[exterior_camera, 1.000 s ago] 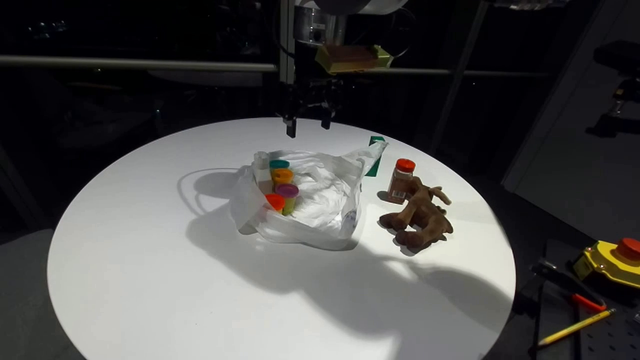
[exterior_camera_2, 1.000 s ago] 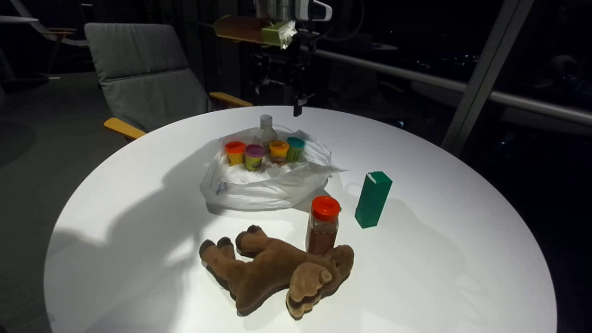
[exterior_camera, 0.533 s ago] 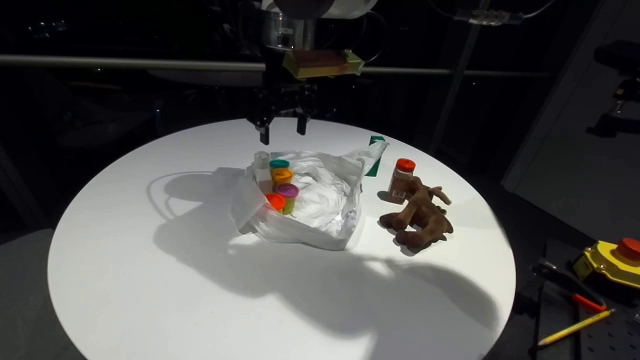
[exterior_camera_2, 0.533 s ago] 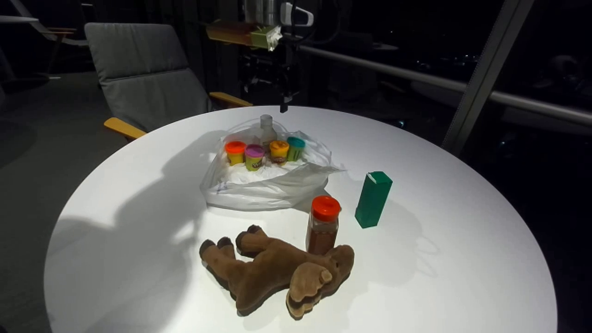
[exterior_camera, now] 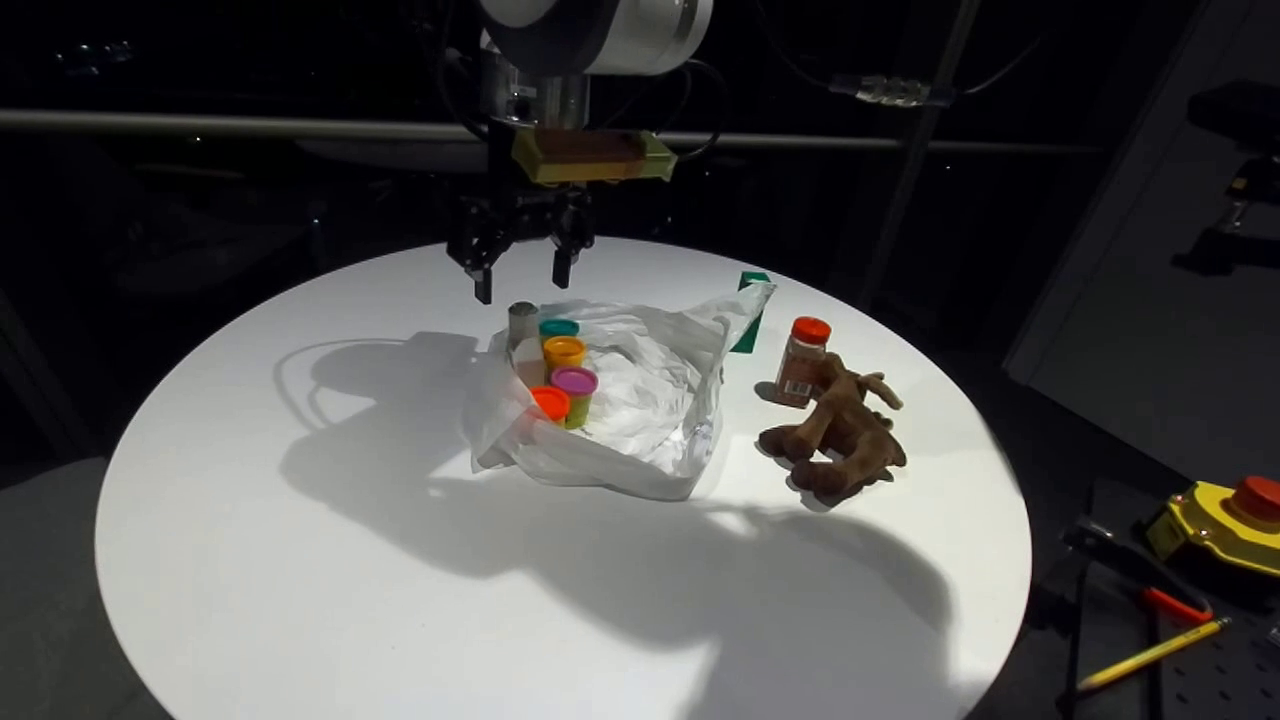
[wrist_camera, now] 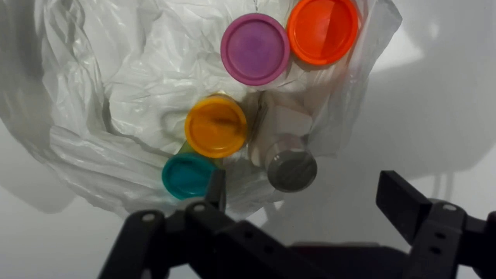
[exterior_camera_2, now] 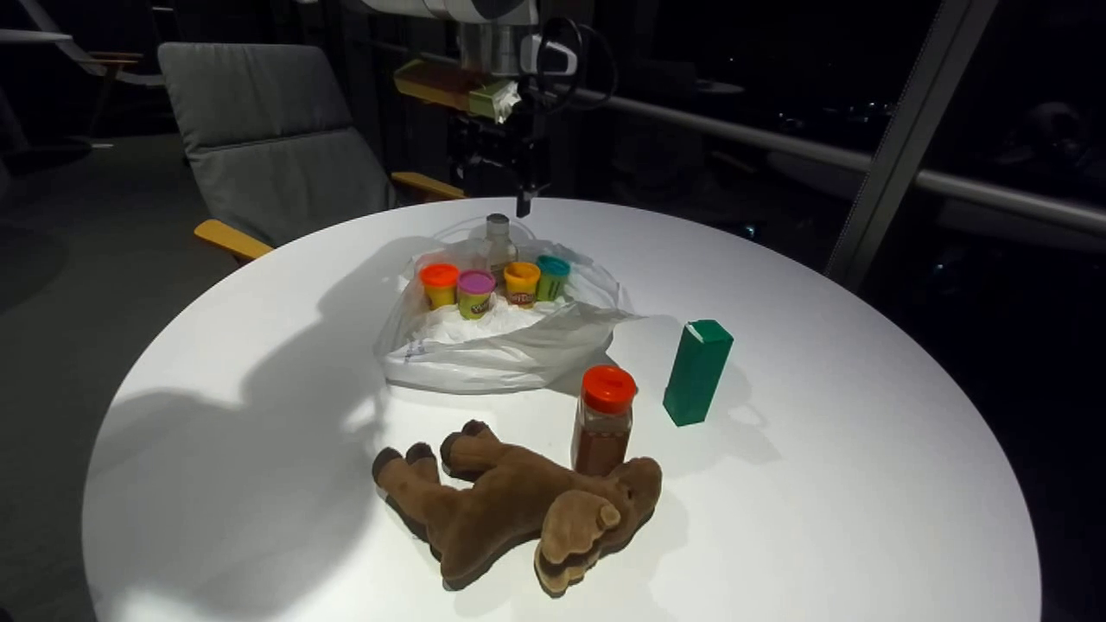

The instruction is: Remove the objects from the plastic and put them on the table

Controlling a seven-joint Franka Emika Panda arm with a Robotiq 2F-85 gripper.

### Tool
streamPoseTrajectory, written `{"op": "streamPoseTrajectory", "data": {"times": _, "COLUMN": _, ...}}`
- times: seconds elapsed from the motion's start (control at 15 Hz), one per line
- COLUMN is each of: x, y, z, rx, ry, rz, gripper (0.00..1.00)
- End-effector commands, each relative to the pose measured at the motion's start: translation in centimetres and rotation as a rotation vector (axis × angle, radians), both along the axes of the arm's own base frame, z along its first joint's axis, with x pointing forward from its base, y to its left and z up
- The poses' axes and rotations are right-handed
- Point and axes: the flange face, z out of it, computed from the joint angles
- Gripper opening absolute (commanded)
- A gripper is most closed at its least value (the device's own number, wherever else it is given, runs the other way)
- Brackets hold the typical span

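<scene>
Cups [exterior_camera: 575, 381], four with coloured lids, stand inside one whitish plastic bag [exterior_camera: 605, 472] on one round white counter [exterior_camera: 300, 600] in an exterior view. One pale bottle [exterior_camera: 526, 345] shares the bag with them. To the right of the bag are one brown plush animal [exterior_camera: 842, 438], one red-capped bottle [exterior_camera: 803, 362] and one green box [exterior_camera: 745, 341] that the bag partly hides. One tool [exterior_camera: 523, 281] hangs above the counter near the pale bottle, its two fingers [exterior_camera: 563, 267] spread wide.

In an exterior view, four lids [exterior_camera_2: 476, 282] show left to right orange-red, purple, yellow-orange and teal, the pale bottle behind them. The plush animal lies just beside the red-capped bottle; the green box stands apart from both.

In the wrist view, four lids and one grey bottle cap [wrist_camera: 292, 171] show from above, and one finger partly covers the teal lid.
</scene>
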Motion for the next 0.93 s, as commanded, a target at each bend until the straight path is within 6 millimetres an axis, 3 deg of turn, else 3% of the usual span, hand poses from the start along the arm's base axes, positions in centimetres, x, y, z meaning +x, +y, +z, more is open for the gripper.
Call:
{"op": "streamPoseTrajectory", "data": {"times": 0.0, "x": 1.9, "y": 0.7, "z": -0.6, "rx": 0.025, "ry": 0.005, "rz": -0.041, "gripper": 1.0}}
{"op": "streamPoseTrajectory", "data": {"times": 0.07, "x": 2.2, "y": 0.6, "z": -1.2, "rx": 0.027, "ry": 0.014, "rz": -0.044, "gripper": 1.0}}
{"op": "streamPoseTrajectory", "data": {"times": 0.13, "x": 2.3, "y": 0.7, "z": -1.5, "rx": 0.031, "ry": 0.02, "rz": -0.052, "gripper": 0.83}}
{"op": "streamPoseTrajectory", "data": {"times": 0.67, "x": 2.8, "y": 1.7, "z": -2.8, "rx": 0.017, "ry": -0.003, "rz": -0.17, "gripper": 0.2}}
{"op": "streamPoseTrajectory", "data": {"times": 0.87, "x": 2.7, "y": 1.8, "z": -2.4, "rx": 0.003, "ry": -0.021, "rz": -0.215, "gripper": 0.12}}
